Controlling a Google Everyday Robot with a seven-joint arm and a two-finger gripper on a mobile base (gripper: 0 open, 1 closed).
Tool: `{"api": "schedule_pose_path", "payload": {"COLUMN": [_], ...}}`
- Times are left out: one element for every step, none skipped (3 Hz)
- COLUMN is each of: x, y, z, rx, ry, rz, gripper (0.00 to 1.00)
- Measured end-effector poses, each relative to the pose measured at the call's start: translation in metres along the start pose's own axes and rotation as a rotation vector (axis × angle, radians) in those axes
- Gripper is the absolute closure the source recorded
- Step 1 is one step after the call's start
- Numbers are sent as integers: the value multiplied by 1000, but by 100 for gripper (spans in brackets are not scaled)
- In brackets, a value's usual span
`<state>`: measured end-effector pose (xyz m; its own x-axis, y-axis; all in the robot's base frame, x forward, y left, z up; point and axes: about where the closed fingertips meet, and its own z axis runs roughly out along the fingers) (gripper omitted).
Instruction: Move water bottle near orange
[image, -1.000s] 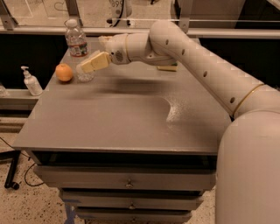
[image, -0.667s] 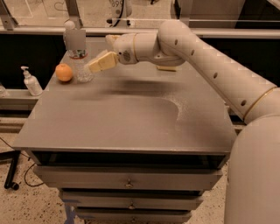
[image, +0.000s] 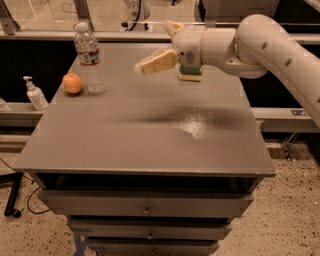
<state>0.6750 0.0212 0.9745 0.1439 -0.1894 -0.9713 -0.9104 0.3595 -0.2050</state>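
At the far left corner of the counter (image: 125, 145), the water bottle (image: 89, 59) stands upright and capped, with the orange (image: 73, 83) just beside it on its left. How full the bottle is cannot be told. The gripper (image: 153, 47) hovers above the counter's far middle, its fingers (image: 156, 62) spread wide and holding nothing. A green-and-yellow sponge (image: 190, 75) lies beneath the wrist.

A green-and-yellow sponge (image: 190, 75) lies on the tabletop's (image: 125, 142) far side under the hovering wrist, a white pump bottle (image: 35, 95) off its left edge.
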Motion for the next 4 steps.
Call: {"api": "schedule_pose_path", "payload": {"x": [-22, -16, -16, -22], "y": [-1, -12, -12, -14], "z": [-75, -125, -125, -132], "rx": [76, 154, 154, 151], "ry": [-58, -45, -45, -48], "rz": [-66, -75, -75, -95], "gripper": [0, 0, 0, 0]}}
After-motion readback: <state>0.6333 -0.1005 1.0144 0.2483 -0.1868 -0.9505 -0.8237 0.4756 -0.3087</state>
